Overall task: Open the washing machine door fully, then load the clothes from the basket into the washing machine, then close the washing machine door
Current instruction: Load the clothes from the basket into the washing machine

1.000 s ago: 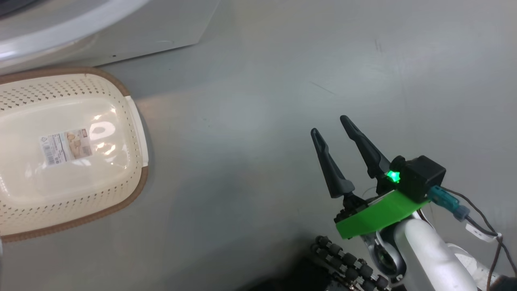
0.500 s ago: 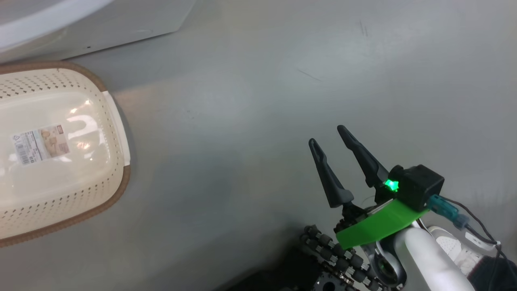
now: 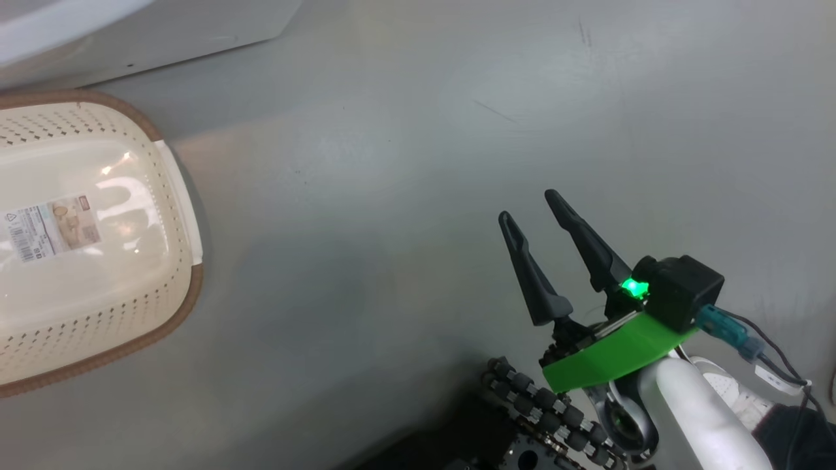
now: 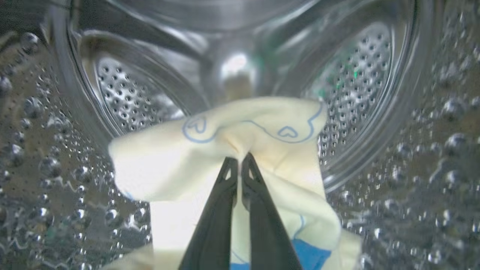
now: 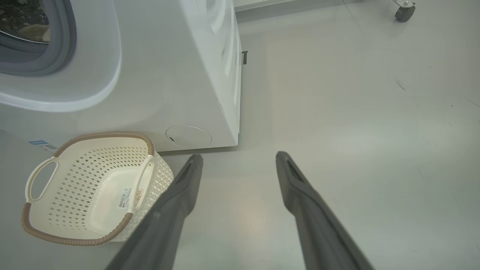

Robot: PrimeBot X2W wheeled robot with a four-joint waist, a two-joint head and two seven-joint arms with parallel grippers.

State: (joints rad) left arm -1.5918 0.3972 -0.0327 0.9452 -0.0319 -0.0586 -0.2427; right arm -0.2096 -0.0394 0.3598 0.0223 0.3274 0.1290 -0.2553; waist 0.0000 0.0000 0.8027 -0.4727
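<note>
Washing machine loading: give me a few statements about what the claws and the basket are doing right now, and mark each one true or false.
1. The left claw is shut on the clothes inside the drum. True.
2. The basket holds clothes. False: only a label lies on its base.
3. The right claw grips a basket handle. False: it is open above the floor, apart from the basket.
4. The basket stands on the floor beside the washing machine. True.
</note>
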